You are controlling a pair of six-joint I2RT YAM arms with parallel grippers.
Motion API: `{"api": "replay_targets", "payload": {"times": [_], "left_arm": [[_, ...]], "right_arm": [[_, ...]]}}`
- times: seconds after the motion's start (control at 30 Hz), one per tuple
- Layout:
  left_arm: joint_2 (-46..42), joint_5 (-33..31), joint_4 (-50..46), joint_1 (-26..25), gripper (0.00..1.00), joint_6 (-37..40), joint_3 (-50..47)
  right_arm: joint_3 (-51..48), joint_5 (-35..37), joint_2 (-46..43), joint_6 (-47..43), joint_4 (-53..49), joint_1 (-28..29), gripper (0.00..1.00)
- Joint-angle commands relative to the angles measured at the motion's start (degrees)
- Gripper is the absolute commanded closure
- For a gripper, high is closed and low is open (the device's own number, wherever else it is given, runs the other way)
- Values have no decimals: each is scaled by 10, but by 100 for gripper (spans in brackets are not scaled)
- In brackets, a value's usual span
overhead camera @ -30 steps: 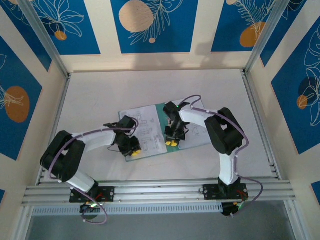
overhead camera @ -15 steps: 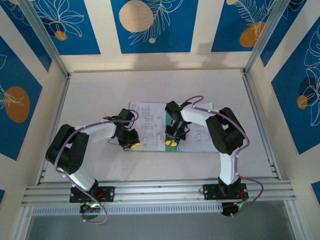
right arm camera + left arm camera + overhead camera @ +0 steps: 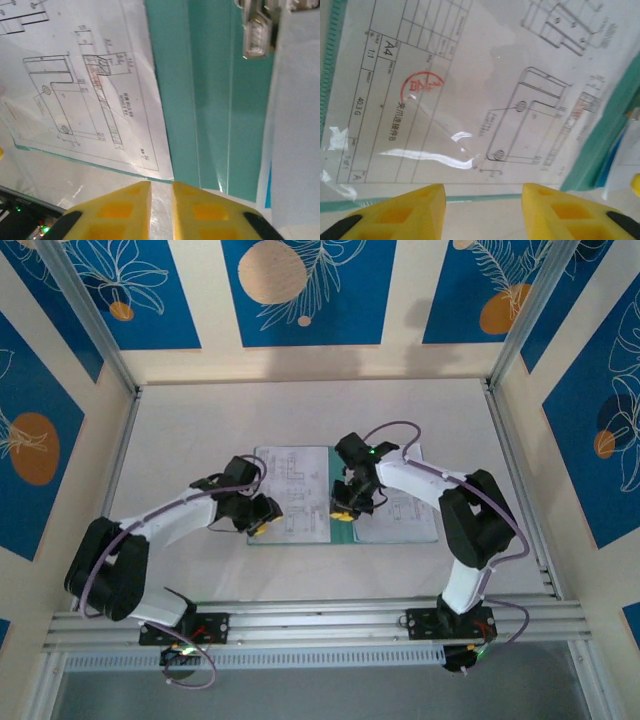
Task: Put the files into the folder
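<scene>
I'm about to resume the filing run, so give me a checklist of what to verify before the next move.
1. Teal-green matt folder opened flat: ok.
2. White printed paper sheet lying on its left half: ok.
3. Left gripper open, empty: ok.
4. Right gripper nearly shut, nothing between its fingers: ok.
5. Bright blue sheet fully inside: cannot tell, just an edge peeks out on the right.

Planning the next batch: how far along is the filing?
Done: printed sheets lie on the open folder. In hand: left fingers apart over one sheet, right fingers nearly together by the spine. Left, likely: square the sheets, close the folder.
</scene>
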Motion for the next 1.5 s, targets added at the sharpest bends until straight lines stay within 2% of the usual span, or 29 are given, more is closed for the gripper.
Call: {"api": "replay_targets", "payload": {"times": [0.0, 0.1, 0.23, 0.53, 0.73, 1.17, 1.27, 1.47], "left_arm": [[-22, 11, -12, 13, 55, 13, -12], [-32, 24, -13, 46, 55, 27, -30], [-30, 48, -10, 86, 55, 57, -40], [-21, 60, -10, 121, 53, 104, -57], [1, 67, -11, 127, 52, 132, -46], [50, 24, -54, 135, 51, 207, 0], [51, 32, -57, 131, 51, 207, -1], [28, 8, -82, 125, 51, 204, -23]], "right_arm": [[-33, -12, 9, 6, 2, -10, 90], [-47, -18, 10, 10, 13, -10, 95], [-48, -14, 23, 9, 12, -7, 97], [-52, 12, 46, 15, -8, -5, 99], [-65, 17, 60, 12, -7, -5, 99], [-84, 25, 72, 4, -4, -10, 100], [-82, 25, 73, 4, -4, -11, 100], [-81, 22, 77, 6, -1, -11, 100]]}}
